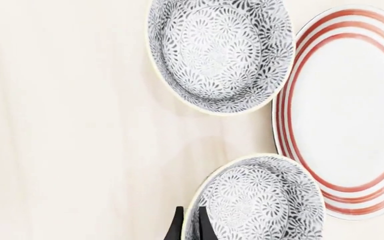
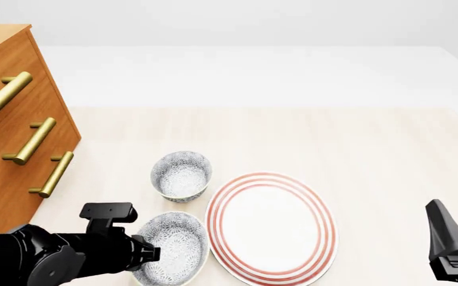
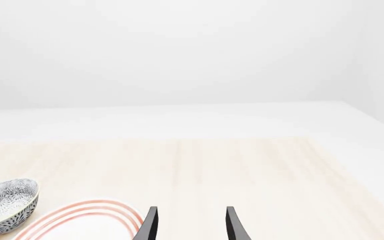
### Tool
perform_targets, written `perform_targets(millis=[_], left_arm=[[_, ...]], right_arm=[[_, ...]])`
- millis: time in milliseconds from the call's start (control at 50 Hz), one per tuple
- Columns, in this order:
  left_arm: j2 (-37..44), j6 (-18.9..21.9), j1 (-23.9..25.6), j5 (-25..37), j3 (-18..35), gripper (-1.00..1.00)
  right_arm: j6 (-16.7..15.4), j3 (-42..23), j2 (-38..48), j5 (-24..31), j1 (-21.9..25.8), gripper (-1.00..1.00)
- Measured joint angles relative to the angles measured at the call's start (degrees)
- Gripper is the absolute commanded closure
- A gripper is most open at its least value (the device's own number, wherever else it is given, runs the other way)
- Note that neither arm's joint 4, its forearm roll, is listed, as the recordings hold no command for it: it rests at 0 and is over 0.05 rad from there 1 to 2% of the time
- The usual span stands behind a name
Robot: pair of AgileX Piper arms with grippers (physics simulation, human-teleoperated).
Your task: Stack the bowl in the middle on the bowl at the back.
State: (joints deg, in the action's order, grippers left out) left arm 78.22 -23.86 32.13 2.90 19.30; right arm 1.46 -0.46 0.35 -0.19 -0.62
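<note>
The bowl in the middle, speckled grey and white, sits near the table's front edge, left of the plate. My left gripper is at its left rim, one finger outside and one inside the wall, shut on the rim. The bowl at the back stands just beyond it and looks deeper; in the left wrist view this bowl lies ahead of the fingers. My right gripper is open and empty, low at the front right, far from both bowls.
A white plate with red rings lies right of the two bowls, close to them. A wooden drawer cabinet with brass handles stands at the left. One speckled bowl shows at the right wrist view's edge.
</note>
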Motion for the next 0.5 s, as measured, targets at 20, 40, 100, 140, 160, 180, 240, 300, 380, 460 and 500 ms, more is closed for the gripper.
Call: perform_targets(millis=[20, 40, 100, 140, 160, 180, 240, 300, 380, 460, 500], left_arm=[[-0.1, 0.0, 0.1, -0.2, -0.1, 1.00], [-0.2, 0.0, 0.1, -0.3, -0.1, 1.00], [-0.3, 0.1, 0.1, -0.5, -0.3, 1.00], [-0.5, 0.2, 0.0, -0.5, -0.3, 1.00], [-0.6, 0.3, 0.0, -0.4, -0.4, 1.00], [-0.8, 0.4, 0.0, -0.3, -0.4, 1.00], [-1.5, 0.8, -0.1, 0.5, -0.3, 1.00], [-2.9, 1.2, -0.4, 2.1, -0.2, 1.00], [-5.7, 1.6, -0.7, 5.5, 0.2, 1.00], [-9.2, 1.9, -1.0, 9.6, 1.0, 1.00], [-10.9, 2.0, -1.1, 11.7, 1.6, 1.00]], right_arm=[[0.0, 0.0, 0.0, 0.0, 0.0, -1.00], [0.0, 0.0, 0.0, 0.0, 0.0, -1.00], [0.0, 0.0, 0.0, 0.0, 0.0, -1.00], [0.0, 0.0, 0.0, 0.0, 0.0, -1.00], [0.0, 0.0, 0.0, 0.0, 0.0, -1.00], [0.0, 0.0, 0.0, 0.0, 0.0, -1.00], [0.0, 0.0, 0.0, 0.0, 0.0, -1.00], [0.0, 0.0, 0.0, 0.0, 0.0, -1.00], [0.0, 0.0, 0.0, 0.0, 0.0, -1.00], [0.0, 0.0, 0.0, 0.0, 0.1, -1.00], [0.0, 0.0, 0.0, 0.0, 0.1, -1.00]])
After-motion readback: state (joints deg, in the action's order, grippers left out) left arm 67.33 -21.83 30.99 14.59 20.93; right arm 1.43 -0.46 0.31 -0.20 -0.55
